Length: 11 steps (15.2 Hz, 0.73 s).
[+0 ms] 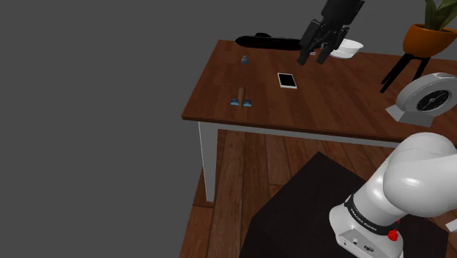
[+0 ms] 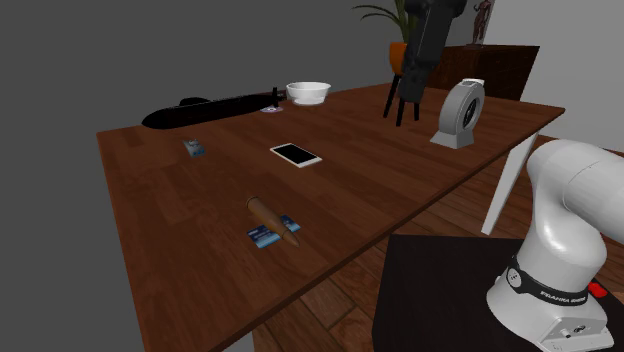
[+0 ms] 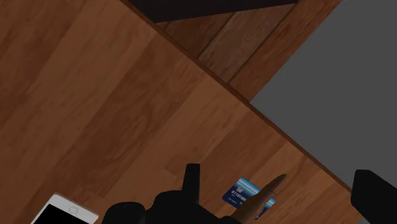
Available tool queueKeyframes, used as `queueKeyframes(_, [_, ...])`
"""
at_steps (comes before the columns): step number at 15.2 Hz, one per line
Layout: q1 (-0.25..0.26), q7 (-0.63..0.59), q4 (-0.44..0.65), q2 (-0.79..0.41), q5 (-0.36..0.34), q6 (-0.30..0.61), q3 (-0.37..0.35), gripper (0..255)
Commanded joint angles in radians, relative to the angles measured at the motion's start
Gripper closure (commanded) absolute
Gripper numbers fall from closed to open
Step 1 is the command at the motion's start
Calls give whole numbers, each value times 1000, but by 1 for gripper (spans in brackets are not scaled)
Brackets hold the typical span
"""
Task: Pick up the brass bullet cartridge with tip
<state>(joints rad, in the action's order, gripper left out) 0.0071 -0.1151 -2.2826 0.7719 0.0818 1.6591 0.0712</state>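
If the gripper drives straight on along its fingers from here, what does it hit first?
Probably bare wood of the table, not the cartridge. The open gripper hangs above the table angled down, and the wrist view shows plain wood ahead; the cartridge lies off that line. Exact spot is uncertain.

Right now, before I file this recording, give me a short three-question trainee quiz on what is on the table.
1. True or false: the black jaws are shut on the brown-brass pointed bullet cartridge.
2. What does the cartridge lie across? A) the white phone with a black screen; B) a small blue card; C) the long black submarine-shaped model.
3. In the shoulder view, which is nearer the jaws: the white round bowl or the cartridge?
Key: 1 false, the jaws hang open above the brown wooden table, apart from the cartridge; 2 B; 3 the bowl.
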Motion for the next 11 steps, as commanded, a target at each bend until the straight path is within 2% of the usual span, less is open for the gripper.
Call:
queueKeyframes(1, [0,0,0,0,0,0,0,0])
queueKeyframes(11, [-65,-384,65,-331,-8,208,-183,0])
